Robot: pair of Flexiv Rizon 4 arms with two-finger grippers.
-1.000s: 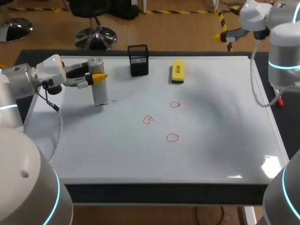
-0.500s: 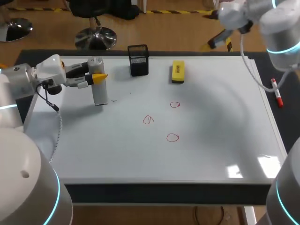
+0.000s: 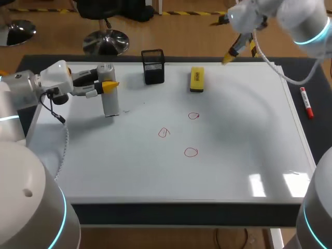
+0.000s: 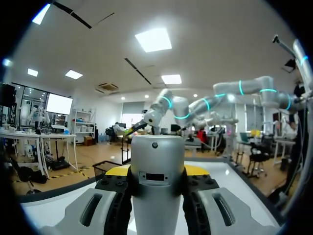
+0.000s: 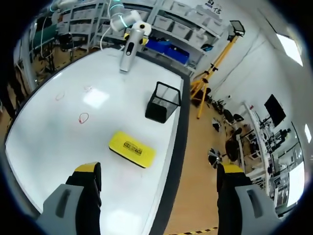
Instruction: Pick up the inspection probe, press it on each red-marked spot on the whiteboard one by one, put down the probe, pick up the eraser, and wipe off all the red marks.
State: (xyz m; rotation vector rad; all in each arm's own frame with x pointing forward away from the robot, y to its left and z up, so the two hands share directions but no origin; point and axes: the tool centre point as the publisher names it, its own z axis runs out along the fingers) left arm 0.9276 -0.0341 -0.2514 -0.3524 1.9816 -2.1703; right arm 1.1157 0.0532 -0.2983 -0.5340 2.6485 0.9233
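Over on the left, clamping the inspection probe (image 3: 109,101) in the left gripper (image 3: 107,84): squeezed from both sides by the yellow-tipped fingers (image 4: 115,205), seen close up from the left wrist. Held upright near the far left corner of the whiteboard (image 3: 233,171), base down on or right at the surface, contact too close to call. Near it along the far edge, a black mesh holder (image 3: 153,66). Further along that far edge, around the middle, lying flat and untouched: the yellow eraser (image 3: 196,79). Out in the middle of the board, three red marks, none wiped: one (image 3: 193,116) closest to the eraser, one (image 3: 164,133) more toward the left edge, one (image 3: 191,152) nearest the front edge. Well apart from the probe, all three. Now to the right gripper (image 3: 228,58): hanging above the far edge, just right of the eraser, spread wide and gripping nothing. Looking down along its fingers onto eraser and holder. Off the board's right edge, on the dark table (image 3: 310,132), a red marker pen (image 3: 306,102).
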